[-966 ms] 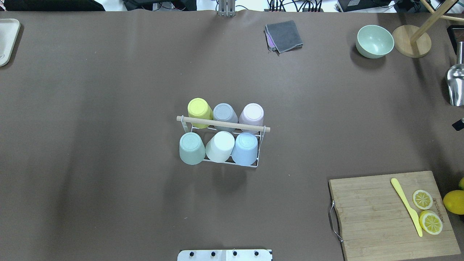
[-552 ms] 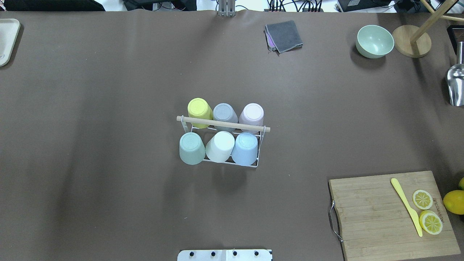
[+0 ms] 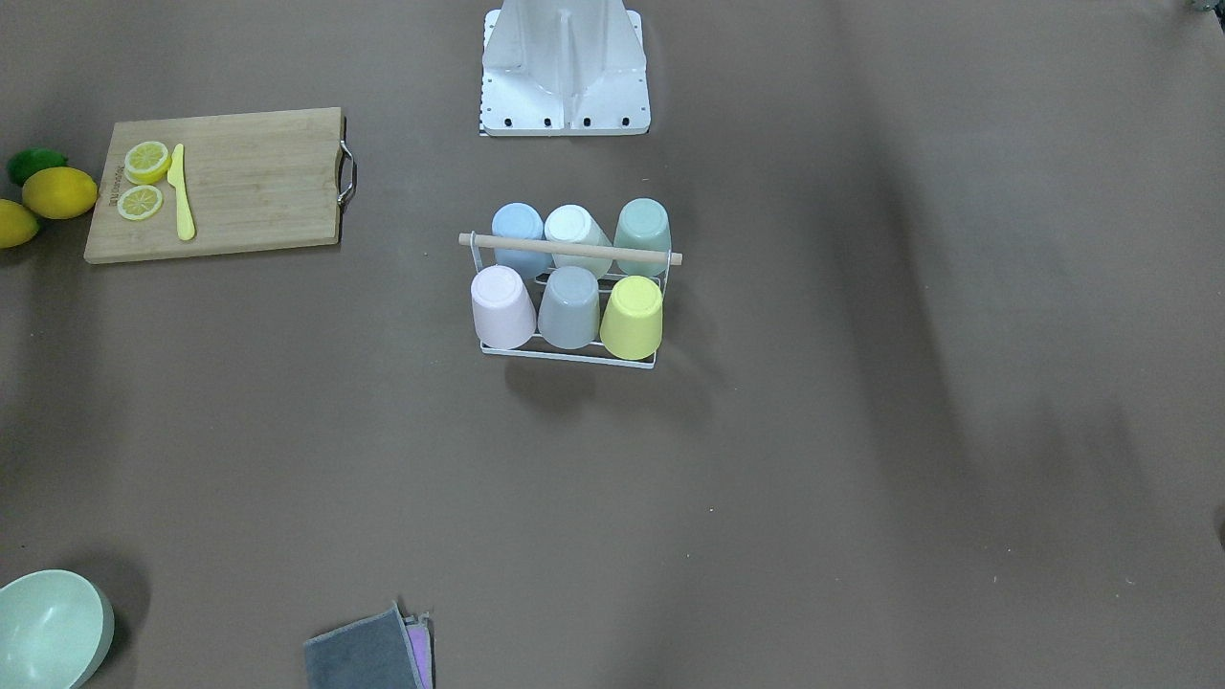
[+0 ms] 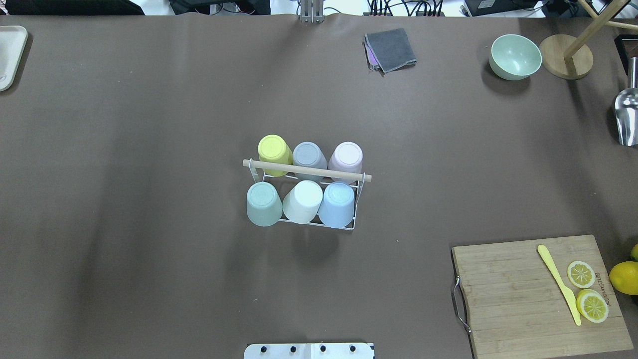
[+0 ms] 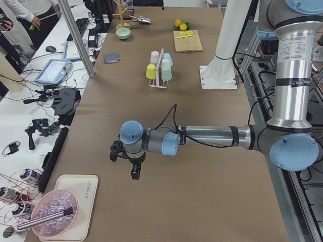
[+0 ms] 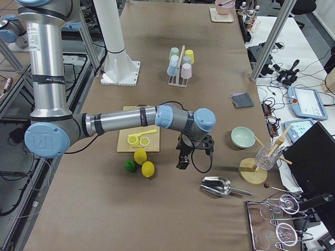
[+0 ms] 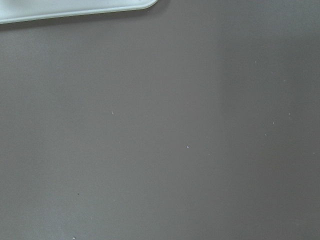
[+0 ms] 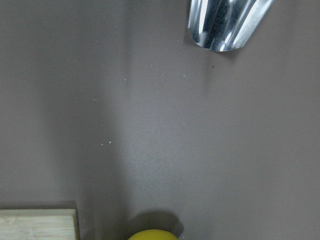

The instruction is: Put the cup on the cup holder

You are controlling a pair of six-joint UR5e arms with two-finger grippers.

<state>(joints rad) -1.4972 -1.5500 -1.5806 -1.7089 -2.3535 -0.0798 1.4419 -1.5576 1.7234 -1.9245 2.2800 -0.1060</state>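
Overhead exterior, from left to right: what do you count, Ben?

Ana, at the far left edge is 1 white tray [image 4: 9,55]. In the middle of the table stands 1 cup holder [image 4: 306,170] with 6 cups, all upside down. The far row has a yellow cup [image 4: 273,149], a grey cup [image 4: 308,155] and a pink cup [image 4: 347,156]. The near row has a green cup [image 4: 262,199], a white cup [image 4: 304,198] and a blue cup [image 4: 338,199]. So there are 3 in each row.

Why upside down, Ben?

I think each cup sits over 1 prong, so it leans outward and cannot roll away. I see no free place and no loose cup on the table, so I judge that the task is done.

And further right?

1 folded cloth [image 4: 391,49], 1 green bowl [image 4: 515,56], 1 metal scoop [image 4: 627,117], and 1 cutting board [image 4: 513,299] with 1 yellow knife [image 4: 558,284] and 2 lemon slices [image 4: 580,274].

And the grippers?

The left gripper [image 5: 135,174] hangs near the tray and the right gripper [image 6: 181,164] near the scoop. Both are well apart from the holder, probably because nothing is left to carry. How far each is open I cannot tell, because only the side views show them. I see no cup at either.
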